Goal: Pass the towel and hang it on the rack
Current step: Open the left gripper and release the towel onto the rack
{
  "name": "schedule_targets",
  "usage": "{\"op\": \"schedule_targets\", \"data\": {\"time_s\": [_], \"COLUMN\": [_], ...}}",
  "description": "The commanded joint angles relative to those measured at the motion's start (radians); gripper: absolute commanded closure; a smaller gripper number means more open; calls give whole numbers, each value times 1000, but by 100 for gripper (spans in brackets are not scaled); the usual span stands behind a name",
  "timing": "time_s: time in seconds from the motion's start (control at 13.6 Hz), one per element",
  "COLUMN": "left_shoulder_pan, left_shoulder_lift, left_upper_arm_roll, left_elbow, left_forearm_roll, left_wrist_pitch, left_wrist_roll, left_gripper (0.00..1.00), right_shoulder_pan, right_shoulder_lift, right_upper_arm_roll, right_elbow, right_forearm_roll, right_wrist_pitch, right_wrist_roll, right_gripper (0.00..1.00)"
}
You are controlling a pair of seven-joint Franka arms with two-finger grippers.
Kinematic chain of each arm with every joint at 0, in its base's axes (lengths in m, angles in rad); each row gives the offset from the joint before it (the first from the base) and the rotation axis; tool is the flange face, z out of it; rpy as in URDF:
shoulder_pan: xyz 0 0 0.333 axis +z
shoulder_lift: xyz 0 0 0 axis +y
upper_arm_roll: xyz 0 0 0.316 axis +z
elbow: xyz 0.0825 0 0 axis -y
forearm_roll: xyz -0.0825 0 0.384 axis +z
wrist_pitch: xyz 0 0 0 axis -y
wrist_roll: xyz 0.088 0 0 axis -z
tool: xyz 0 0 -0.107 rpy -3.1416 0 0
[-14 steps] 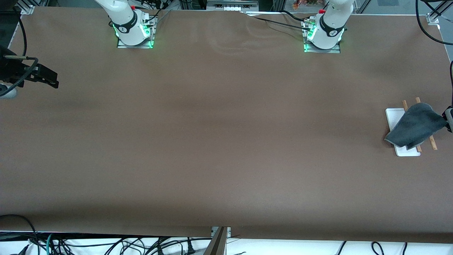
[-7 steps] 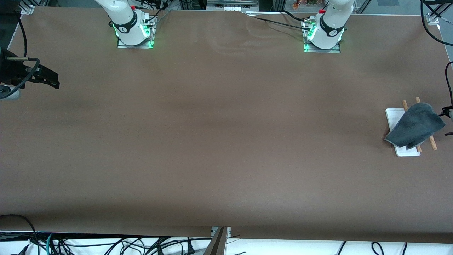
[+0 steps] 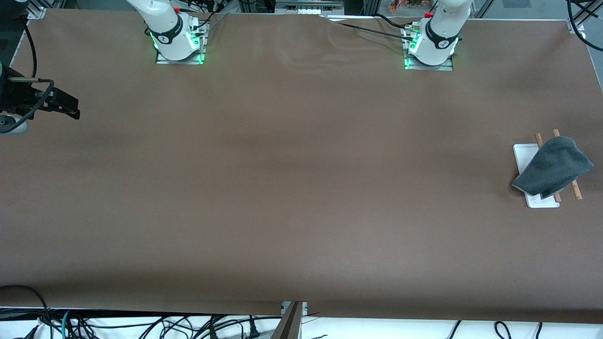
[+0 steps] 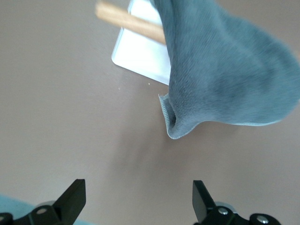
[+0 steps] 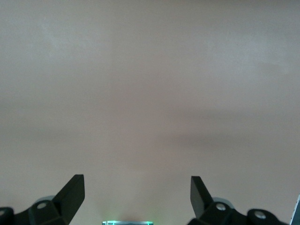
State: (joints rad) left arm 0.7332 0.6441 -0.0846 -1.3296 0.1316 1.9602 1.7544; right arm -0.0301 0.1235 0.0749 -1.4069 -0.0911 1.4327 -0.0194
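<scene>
Two tools, both spread wide and empty. Left tool (image 4: pixel 136 201): fingers (image 4: pixel 72 197) parted, nothing between them, hanging over bare counter (image 4: pixel 56 117) at the left arm's end, just beside the rack and apart from the cloth. It shows only in its own wrist view; the front view does not take it in.

Right tool (image 3: pixel 66 106): fingers (image 5: pixel 70 192) equally far apart, hanging over the counter (image 3: pixel 282 188) edge at the right arm's end, well apart from rack and towel. This arm waits. Its wrist view shows mostly bare brown surface.

Towel (image 3: pixel 552 167): draped over the two wooden rods (image 3: pixel 575 189) of the rack (image 3: pixel 523 155), dark grey side outward. It hangs off both sides of the rods; the lower corner, toward the table's middle, reaches down over the white base (image 3: pixel 537 201). Left wrist view: towel (image 4: pixel 225 70) hangs in a soft fold, light edge trim visible along the hem, one rod (image 4: pixel 129 23) running in beneath the cloth, white base (image 4: pixel 140 56) flat on the counter under it. Rod ends stick out past the cloth on both its nearer and farther sides.

Rack stands at the left arm's end of the counter, nearer to the front camera than that arm's base (image 3: pixel 429 52).
</scene>
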Motion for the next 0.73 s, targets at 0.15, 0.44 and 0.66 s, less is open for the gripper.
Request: {"op": "schedule_targets", "data": {"time_s": [0.15,0.44,0.66], "left_shoulder_pan": [-30,-81,-174], "left_shoulder_lift": [-165,-262,-310], "left_upper_arm_roll": [-49,-196,-248], "left_elbow": [-8,-8,-8], "left_forearm_roll": [-96,-81,-79], "left_wrist_pitch": [-225,-441,-527], "left_wrist_roll": [-169,-603,-855], "left_gripper": [0,0,0], "right_shoulder_pan": [-7,-5,-5], "right_shoulder_lift": [1,4,4], "right_upper_arm_roll": [2,2,2], "right_elbow": [5,5,6], "right_forearm_roll": [4,4,4], "right_wrist_pitch": [5,5,5], "right_wrist_roll": [-20,-20,-20], "right_gripper": [0,0,0]}}
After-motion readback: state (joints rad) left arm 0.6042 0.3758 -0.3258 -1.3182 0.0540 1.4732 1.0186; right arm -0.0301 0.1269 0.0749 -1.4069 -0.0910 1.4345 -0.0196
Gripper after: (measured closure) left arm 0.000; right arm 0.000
